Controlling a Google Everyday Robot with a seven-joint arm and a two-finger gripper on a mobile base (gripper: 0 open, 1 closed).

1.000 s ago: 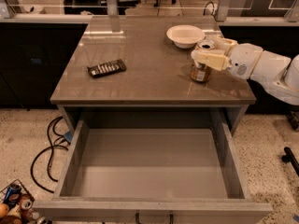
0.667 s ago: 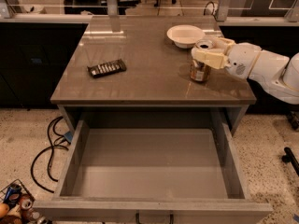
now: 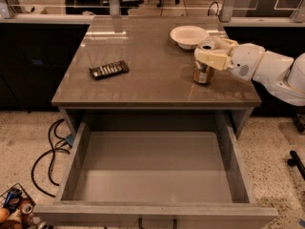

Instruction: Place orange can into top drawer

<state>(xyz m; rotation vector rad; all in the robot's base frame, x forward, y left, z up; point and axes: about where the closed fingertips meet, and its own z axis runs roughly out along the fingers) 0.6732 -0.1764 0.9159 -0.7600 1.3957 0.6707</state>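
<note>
The orange can (image 3: 203,74) stands upright on the right side of the grey table (image 3: 143,56), its silver top showing above the fingers. My gripper (image 3: 208,57) reaches in from the right on a white arm and is shut around the can's upper half; the can's base rests on the tabletop. The top drawer (image 3: 152,168) is pulled fully open below the table's front edge. Its flat grey bottom holds nothing, and its dark handle (image 3: 157,222) shows at the bottom edge.
A white bowl (image 3: 189,35) sits just behind the can. A dark flat packet (image 3: 108,69) lies on the table's left half. Black cables (image 3: 47,159) lie on the floor at left, and a wire basket of cans (image 3: 14,209) is at bottom left.
</note>
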